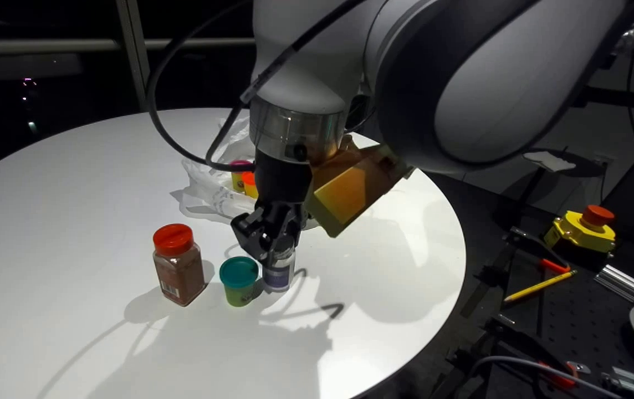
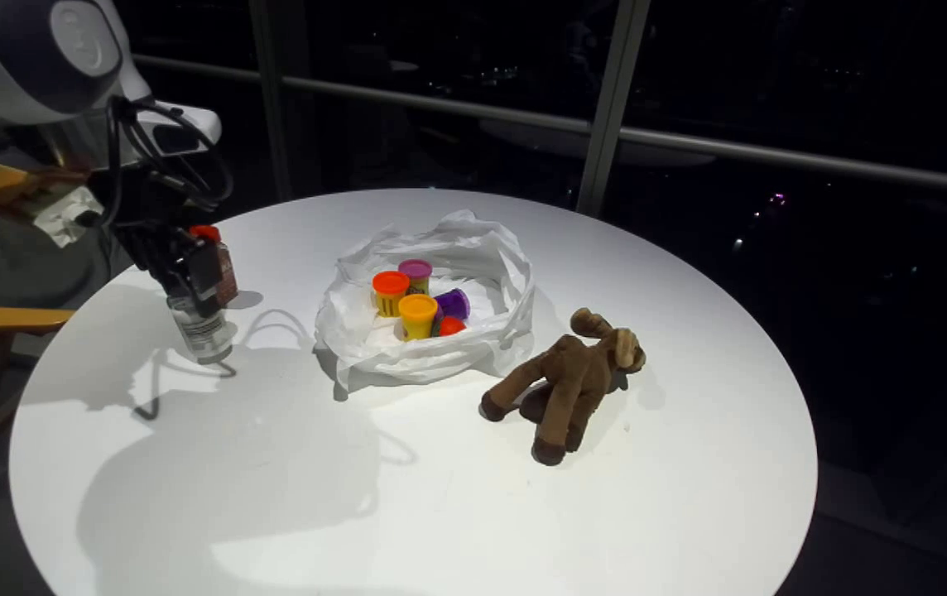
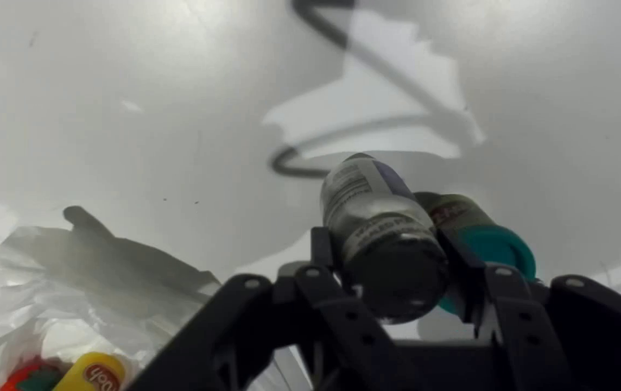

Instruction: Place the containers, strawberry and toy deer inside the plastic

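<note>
The gripper (image 3: pixel 389 252) holds a clear labelled bottle (image 1: pixel 278 275), a finger against each side up near the top; can't tell if its base is lifted. Teal-lidded cup (image 1: pixel 239 282) upright just beside the bottle, touching or not unclear. Red-lidded jar (image 1: pixel 179 271) upright, next to the cup but apart. In an exterior view, bottle and jar are toward the left edge of the round white table (image 2: pixel 473 513). Plastic bag (image 2: pixel 395 362) sits open around the table's middle, a bit nearer the far edge. Inside it: orange-lidded tub (image 2: pixel 391 296), magenta-lidded tub (image 2: pixel 416 273), yellow tub (image 2: pixel 418 319), purple tub (image 2: pixel 454 305) (tilted), strawberry (image 2: pixel 451 326). Toy deer (image 2: pixel 571 372) outside the bag, on the table between bag and right edge in an exterior view. Off the table, past its right edge in an exterior view: pencil (image 1: pixel 540 286) and red-topped yellow box (image 1: pixel 578 234), near each other.
</note>
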{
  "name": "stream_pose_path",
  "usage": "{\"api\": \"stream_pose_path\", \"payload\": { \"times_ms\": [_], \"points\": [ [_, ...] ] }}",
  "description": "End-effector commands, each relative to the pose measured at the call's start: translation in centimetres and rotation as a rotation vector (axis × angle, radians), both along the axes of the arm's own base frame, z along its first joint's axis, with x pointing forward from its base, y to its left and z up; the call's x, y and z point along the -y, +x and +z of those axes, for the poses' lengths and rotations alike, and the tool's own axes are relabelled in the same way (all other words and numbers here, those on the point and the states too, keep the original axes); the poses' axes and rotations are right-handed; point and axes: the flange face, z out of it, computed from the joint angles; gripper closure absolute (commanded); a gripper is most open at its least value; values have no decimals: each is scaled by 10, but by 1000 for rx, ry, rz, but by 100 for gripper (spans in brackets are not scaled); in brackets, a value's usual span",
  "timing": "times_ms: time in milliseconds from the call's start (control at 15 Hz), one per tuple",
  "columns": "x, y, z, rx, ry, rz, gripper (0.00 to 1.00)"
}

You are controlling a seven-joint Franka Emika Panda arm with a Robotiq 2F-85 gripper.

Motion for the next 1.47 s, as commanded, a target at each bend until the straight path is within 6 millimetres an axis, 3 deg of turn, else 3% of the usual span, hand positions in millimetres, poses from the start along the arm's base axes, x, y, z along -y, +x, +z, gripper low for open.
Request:
{"api": "stream_pose_path", "payload": {
  "times_ms": [0,200,333,600,667,1000,1200,1400],
  "points": [
    [17,27,47,39,-74,-30,74],
    [48,61,73,57,-94,-68,74],
    [71,84,79,87,-67,-121,74],
    [124,125,69,135,-58,-220,74],
    [154,136,71,146,-36,-260,74],
    [232,189,69,197,-43,-410,74],
    [257,203,63,190,-17,-460,74],
    [260,208,52,164,29,-467,74]
  ]
}}
